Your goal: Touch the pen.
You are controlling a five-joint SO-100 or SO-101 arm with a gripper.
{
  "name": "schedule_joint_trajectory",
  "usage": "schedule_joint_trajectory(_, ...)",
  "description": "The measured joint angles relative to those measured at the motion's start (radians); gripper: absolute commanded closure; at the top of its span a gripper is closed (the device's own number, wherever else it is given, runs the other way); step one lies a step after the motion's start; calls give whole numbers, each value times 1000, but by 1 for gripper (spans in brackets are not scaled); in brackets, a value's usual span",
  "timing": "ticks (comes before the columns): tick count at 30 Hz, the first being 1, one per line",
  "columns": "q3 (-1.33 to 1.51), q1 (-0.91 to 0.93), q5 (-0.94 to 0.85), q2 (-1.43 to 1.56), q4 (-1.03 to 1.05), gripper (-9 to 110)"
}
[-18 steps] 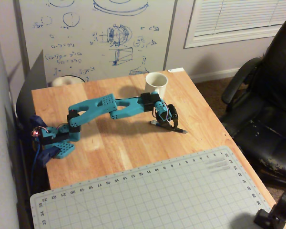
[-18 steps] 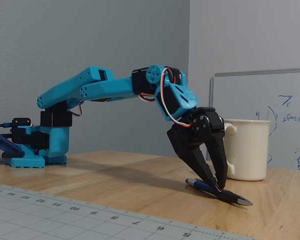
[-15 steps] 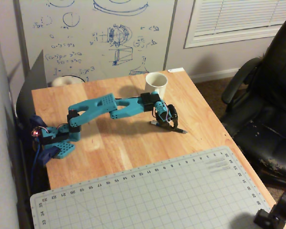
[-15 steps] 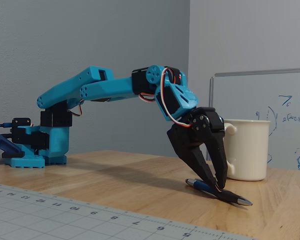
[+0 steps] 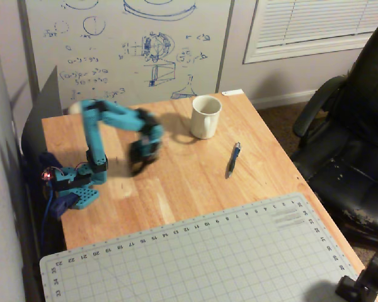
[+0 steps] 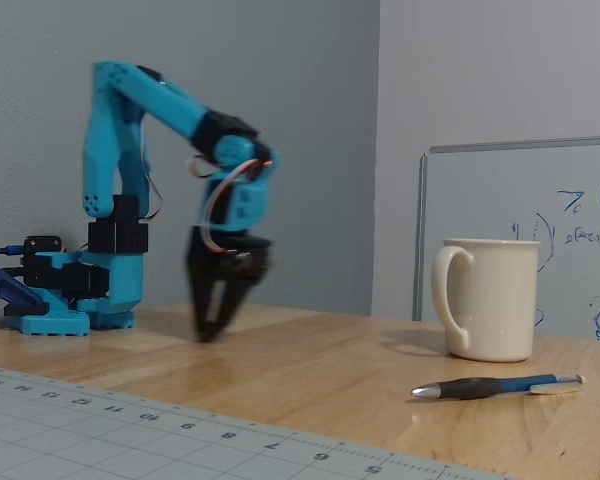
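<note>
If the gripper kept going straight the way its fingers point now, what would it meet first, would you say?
The gripper points straight down, so it would likely meet the bare table first. The pen and mug sit well off to the right in the fixed view.

Colours and patterns noted
Cyan arm (image 6: 140, 130), black gripper (image 6: 212, 330); cream mug (image 6: 490, 300); blue pen (image 5: 233, 158), dark grip; grey gridded cutting mat (image 5: 195, 258); blond wood table (image 5: 176, 170).

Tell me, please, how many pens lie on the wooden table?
1. The slim blue pen lies on the light wooden table, in the overhead view below and right of the cream ceramic mug, apart from it. No other pen shows.
</note>
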Motion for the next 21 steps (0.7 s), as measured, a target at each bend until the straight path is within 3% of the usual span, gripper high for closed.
schedule_joint_trajectory(2,249,5,-5,265,5,101)
schedule_joint_trajectory(10,568,-8,-5,1351,6,101)
schedule_joint_trajectory(21,607,-8,5,1479,9,101)
